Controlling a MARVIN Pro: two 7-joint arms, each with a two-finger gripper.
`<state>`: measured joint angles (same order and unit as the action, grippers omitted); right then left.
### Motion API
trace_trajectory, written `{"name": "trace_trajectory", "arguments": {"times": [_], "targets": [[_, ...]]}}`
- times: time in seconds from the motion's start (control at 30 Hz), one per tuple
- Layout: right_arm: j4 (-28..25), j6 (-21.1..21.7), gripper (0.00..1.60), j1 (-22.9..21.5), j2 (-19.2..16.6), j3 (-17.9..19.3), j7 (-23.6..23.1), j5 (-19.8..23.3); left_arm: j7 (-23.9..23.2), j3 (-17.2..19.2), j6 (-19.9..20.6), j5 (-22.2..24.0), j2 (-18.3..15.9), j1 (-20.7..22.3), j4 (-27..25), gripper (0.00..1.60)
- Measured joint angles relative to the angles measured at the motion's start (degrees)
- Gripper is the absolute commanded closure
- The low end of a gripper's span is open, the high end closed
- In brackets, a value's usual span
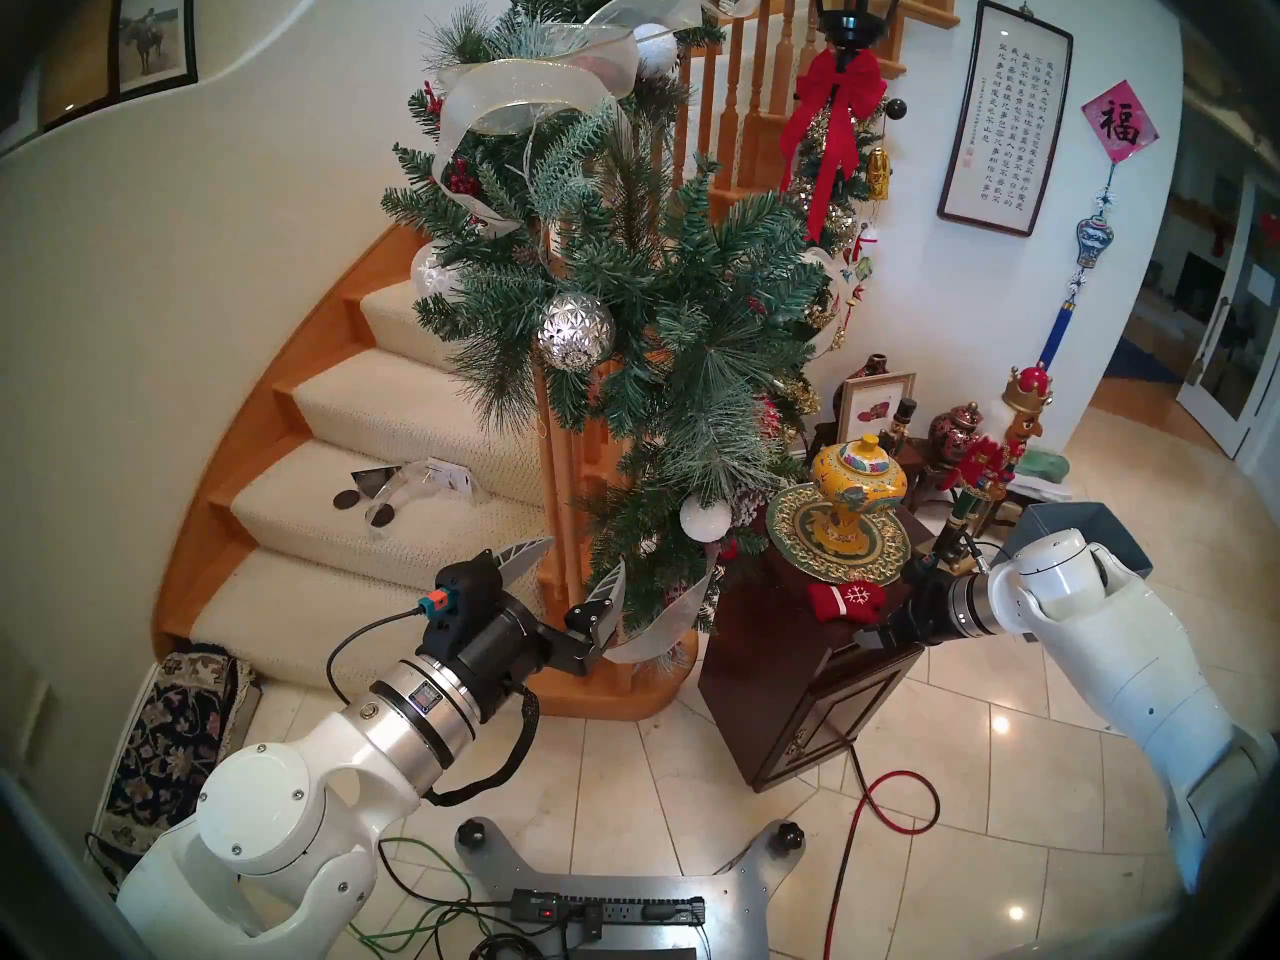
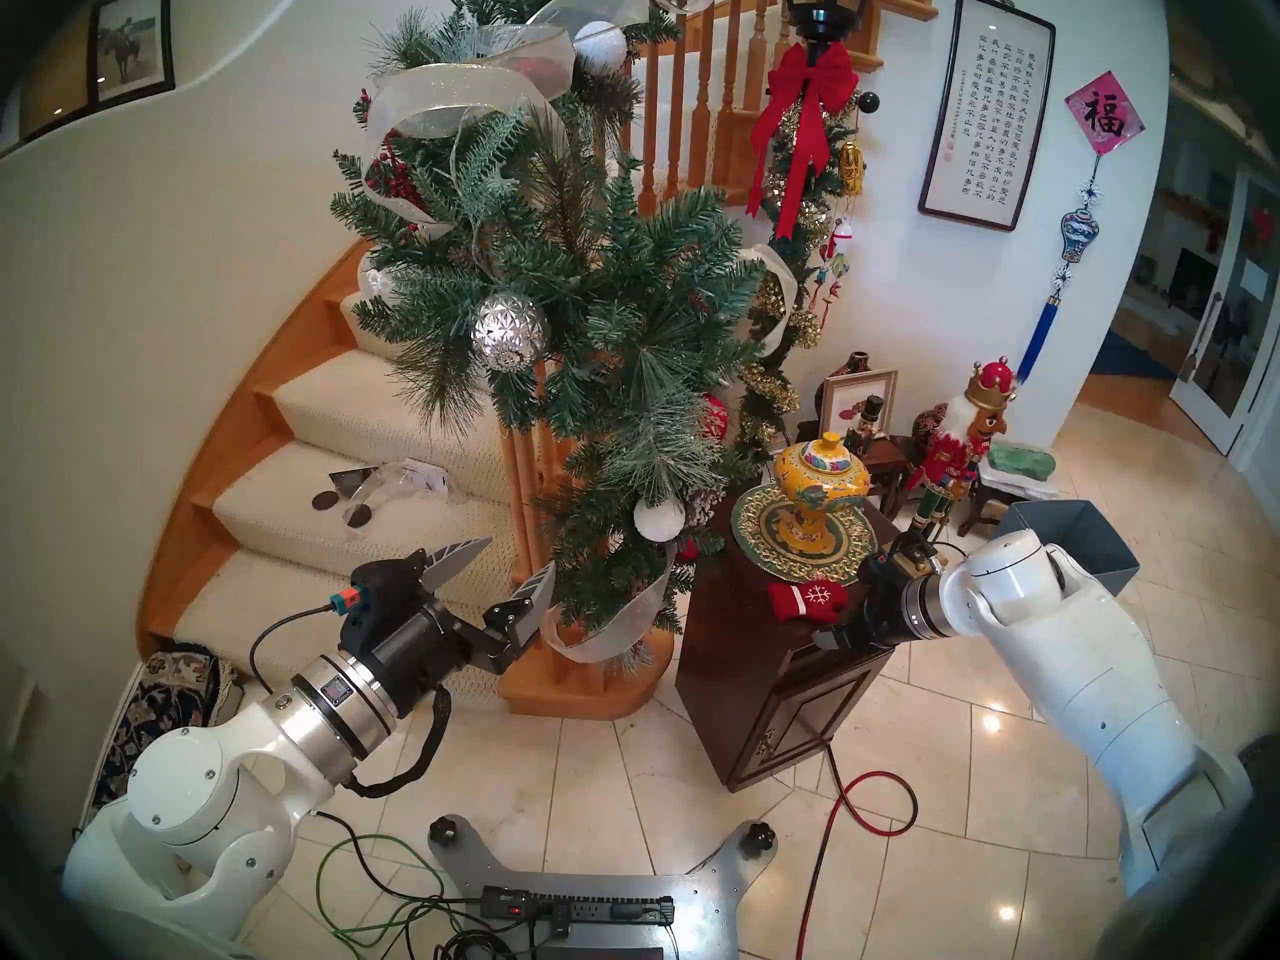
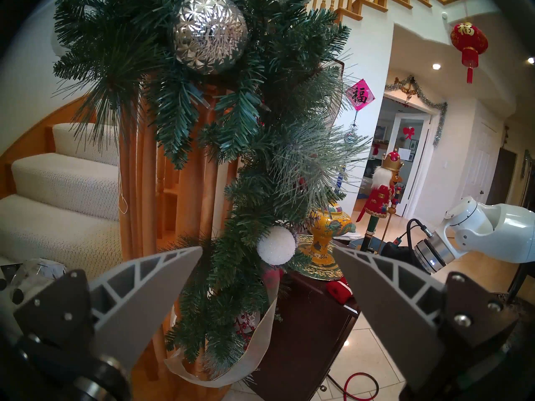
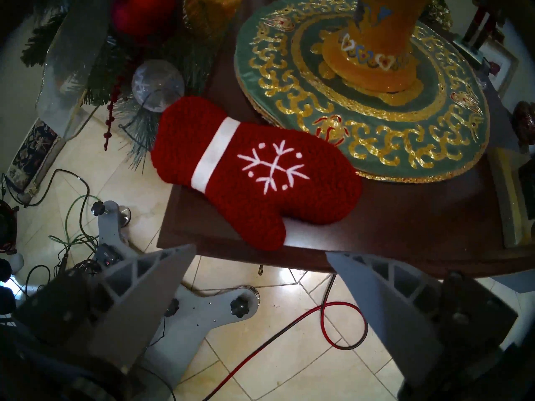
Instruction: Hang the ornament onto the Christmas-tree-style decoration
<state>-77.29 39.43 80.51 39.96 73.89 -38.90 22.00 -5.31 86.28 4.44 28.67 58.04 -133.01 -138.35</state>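
Dark wood tabletop (image 4: pixel 376 218): your red mitten (image 4: pixel 254 171) lies flat beside the green mat (image 4: pixel 434 148), cuff twd the garland (image 1: pixel 658 300), long axis diagonal. Right claw (image 4: pixel 260 264) wide open, empty, just short of it; left claw (image 3: pixel 267 261) wide open, empty, near garland.

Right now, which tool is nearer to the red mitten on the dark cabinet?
Right. The right tool hangs open just off the cabinet's edge, facing the mitten. The left tool is open over by the garland, farther away.
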Motion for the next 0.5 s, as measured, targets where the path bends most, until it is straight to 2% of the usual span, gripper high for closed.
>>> {"name": "trace_trajectory", "arguments": {"times": [0.5], "targets": [[-2.2,-0.3,0.0,-0.6,-0.5,0.9,-1.6,1.0,0.0,0.0,0.0,0.0,0.0,0.0,0.0,0.0]]}}
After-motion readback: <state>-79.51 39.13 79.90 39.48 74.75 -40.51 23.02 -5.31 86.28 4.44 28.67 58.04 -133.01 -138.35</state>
